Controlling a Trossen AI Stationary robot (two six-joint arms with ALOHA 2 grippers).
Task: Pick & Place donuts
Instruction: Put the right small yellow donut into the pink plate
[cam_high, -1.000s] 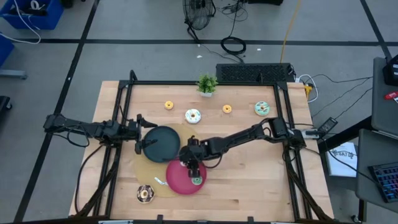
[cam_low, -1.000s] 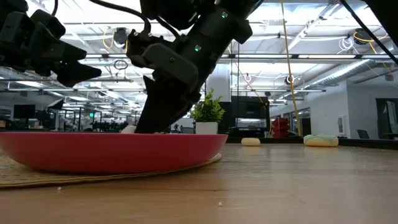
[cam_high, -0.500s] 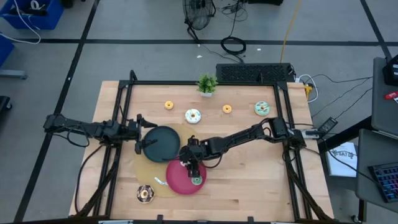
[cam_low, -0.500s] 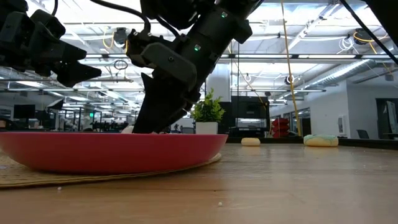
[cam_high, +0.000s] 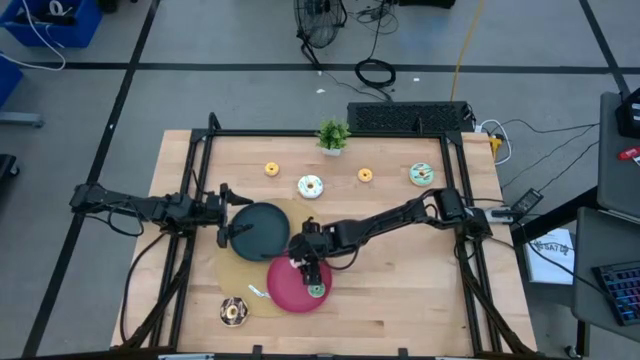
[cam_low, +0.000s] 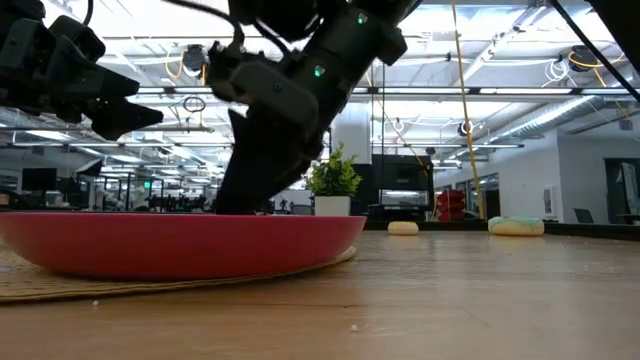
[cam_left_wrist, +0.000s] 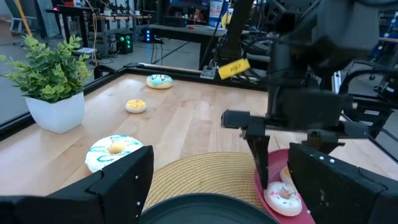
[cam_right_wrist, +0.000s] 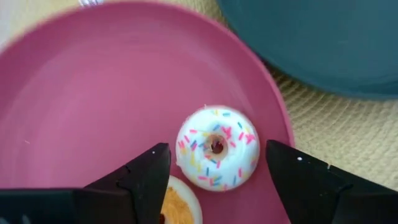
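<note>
Lifting slightly since a second ago, our right claw (cam_right_wrist: 214, 171) hangs released over the sprinkled donut (cam_right_wrist: 216, 147), now lying on the pink plate (cam_right_wrist: 93, 112). We judge that placement done; left claw (cam_high: 228, 208) waits spread above the dark plate (cam_high: 262, 232).

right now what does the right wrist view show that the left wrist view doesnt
Only the right wrist view shows the sprinkled white donut from above, lying free between the open right gripper fingers, beside an orange-iced donut. Only the left wrist view shows the potted plant and three donuts on bare wood. Both show the pink plate and dark plate.
</note>
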